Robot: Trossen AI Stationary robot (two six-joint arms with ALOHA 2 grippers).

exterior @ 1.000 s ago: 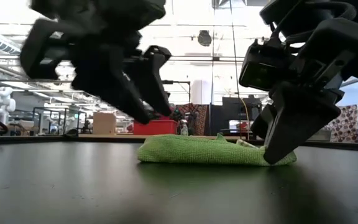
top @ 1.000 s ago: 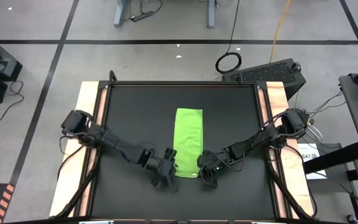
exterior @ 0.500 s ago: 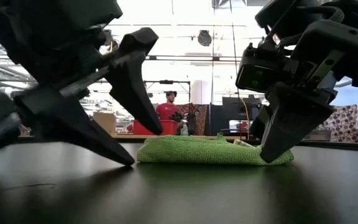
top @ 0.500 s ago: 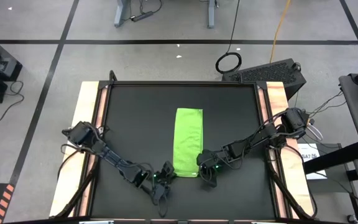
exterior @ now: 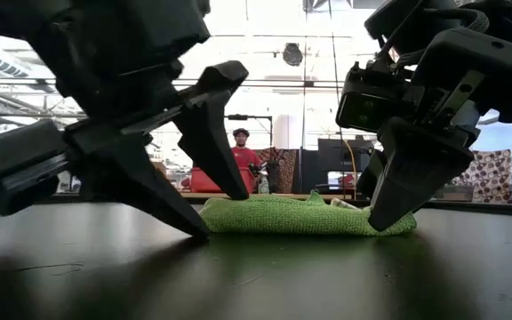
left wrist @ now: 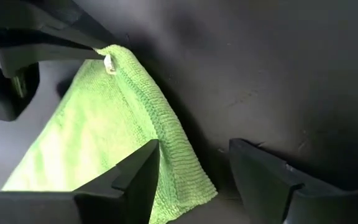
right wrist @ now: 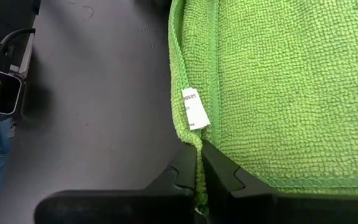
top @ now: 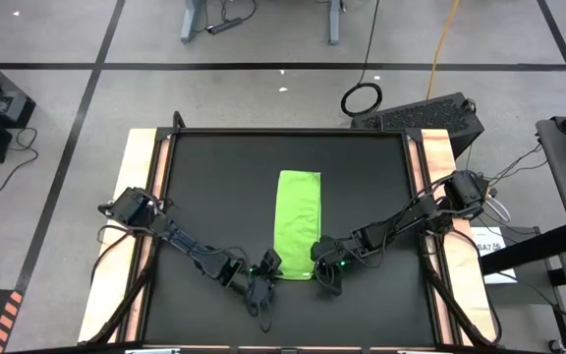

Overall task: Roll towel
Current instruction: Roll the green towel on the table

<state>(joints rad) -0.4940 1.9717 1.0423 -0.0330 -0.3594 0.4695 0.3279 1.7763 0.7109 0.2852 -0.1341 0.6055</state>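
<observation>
From above, the towel [top: 298,224] lies as a flat folded strip on the black table [top: 204,187], not yet rolled, with both grippers at its near end. At table height its soft nubbly edge sits between the spread left gripper [exterior: 204,212] and the right gripper [exterior: 388,213]. The left wrist view shows open fingers [left wrist: 138,180] straddling a corner with nothing gripped, and the right wrist view shows fingers [right wrist: 185,171] pinched shut on the hem by the white tag [right wrist: 193,109].

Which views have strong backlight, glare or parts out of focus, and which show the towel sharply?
Low view: bright ceiling lights behind, both grippers near-black silhouettes, the left gripper soft, the table glossy. Right wrist view: the towel weave and white label crisp. High view: even, flat light.
</observation>
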